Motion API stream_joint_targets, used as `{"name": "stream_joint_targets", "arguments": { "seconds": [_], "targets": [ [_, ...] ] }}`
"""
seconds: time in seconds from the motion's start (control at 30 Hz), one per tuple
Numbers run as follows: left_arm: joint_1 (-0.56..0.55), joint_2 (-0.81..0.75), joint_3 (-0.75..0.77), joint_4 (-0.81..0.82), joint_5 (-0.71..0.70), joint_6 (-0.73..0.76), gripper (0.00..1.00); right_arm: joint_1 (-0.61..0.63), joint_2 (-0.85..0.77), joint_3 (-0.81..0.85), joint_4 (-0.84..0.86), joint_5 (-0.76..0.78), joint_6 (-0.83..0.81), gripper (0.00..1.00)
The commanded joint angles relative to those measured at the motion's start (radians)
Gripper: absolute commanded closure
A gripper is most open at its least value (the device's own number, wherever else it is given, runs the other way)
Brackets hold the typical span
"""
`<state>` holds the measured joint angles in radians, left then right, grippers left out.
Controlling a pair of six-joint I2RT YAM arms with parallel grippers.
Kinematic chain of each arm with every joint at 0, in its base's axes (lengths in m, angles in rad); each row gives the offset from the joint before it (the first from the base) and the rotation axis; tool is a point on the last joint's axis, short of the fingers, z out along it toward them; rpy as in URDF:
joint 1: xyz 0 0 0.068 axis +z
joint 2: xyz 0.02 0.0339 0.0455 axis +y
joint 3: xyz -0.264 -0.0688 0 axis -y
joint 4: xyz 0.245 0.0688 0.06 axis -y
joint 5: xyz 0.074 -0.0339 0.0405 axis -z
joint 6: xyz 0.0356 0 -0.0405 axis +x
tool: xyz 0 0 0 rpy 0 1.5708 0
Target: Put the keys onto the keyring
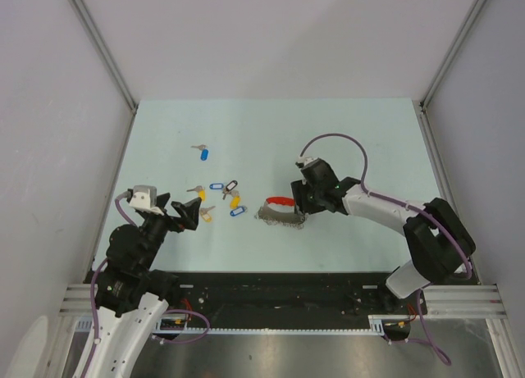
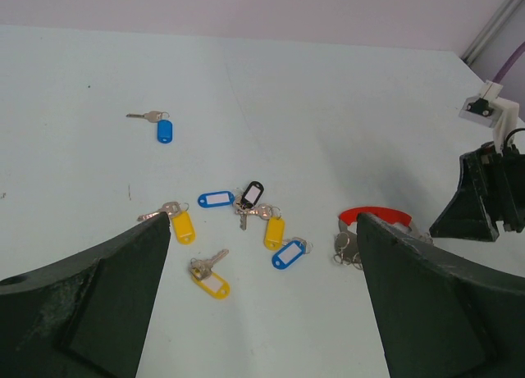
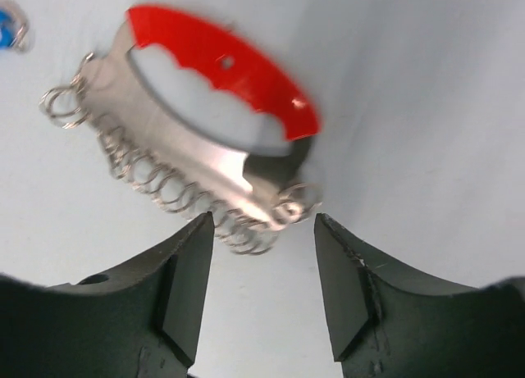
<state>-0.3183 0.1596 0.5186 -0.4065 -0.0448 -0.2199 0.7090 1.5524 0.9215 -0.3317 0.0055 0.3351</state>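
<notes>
- Near the middle of the bench [image 1: 344, 132], a touch toward 6 o'clock: the keyring [image 1: 279, 211] [image 3: 176, 148], lying flat, with its red plastic arc on the 12 o'clock side and the metal plate with its row of wire loops on the 6 o'clock side.
- At the keyring's 3 o'clock end: the right claw [image 1: 300, 206] [image 3: 264, 230], low over the bench and partly apart, not clamped on anything.
- In the right wrist view, just ahead of those two tips: the end of the plate, a small ring and the last wire loops. Cannot tell whether the tip by the loops touches them.
- At 9 o'clock from the keyring, loose on the bench and apart from it: six of the keys [image 1: 221, 199] [image 2: 246, 222], with tags in yellow, blue and black.
- At 11 o'clock from that cluster, well apart: one more key with a blue tag [image 1: 202, 152] [image 2: 162, 128].
- At 8 o'clock from the cluster: the left claw [image 1: 187, 214] [image 2: 262, 222], raised above the bench, spread fully wide, empty and touching nothing.
- None of the keys threaded on the keyring.
</notes>
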Motion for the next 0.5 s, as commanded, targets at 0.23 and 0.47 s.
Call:
{"name": "stream_joint_targets", "arguments": {
  "seconds": [0.23, 0.47],
  "targets": [
    [-0.002, 0.012, 0.037, 0.009, 0.023, 0.002, 0.0, -0.144, 0.014, 0.002, 0.046, -0.167, -0.133, 0.5],
    [-0.002, 0.011, 0.038, 0.006, 0.022, -0.001, 0.0, -0.152, 0.074, -0.024, 0.097, -0.236, -0.127, 0.48]
  ]
}}
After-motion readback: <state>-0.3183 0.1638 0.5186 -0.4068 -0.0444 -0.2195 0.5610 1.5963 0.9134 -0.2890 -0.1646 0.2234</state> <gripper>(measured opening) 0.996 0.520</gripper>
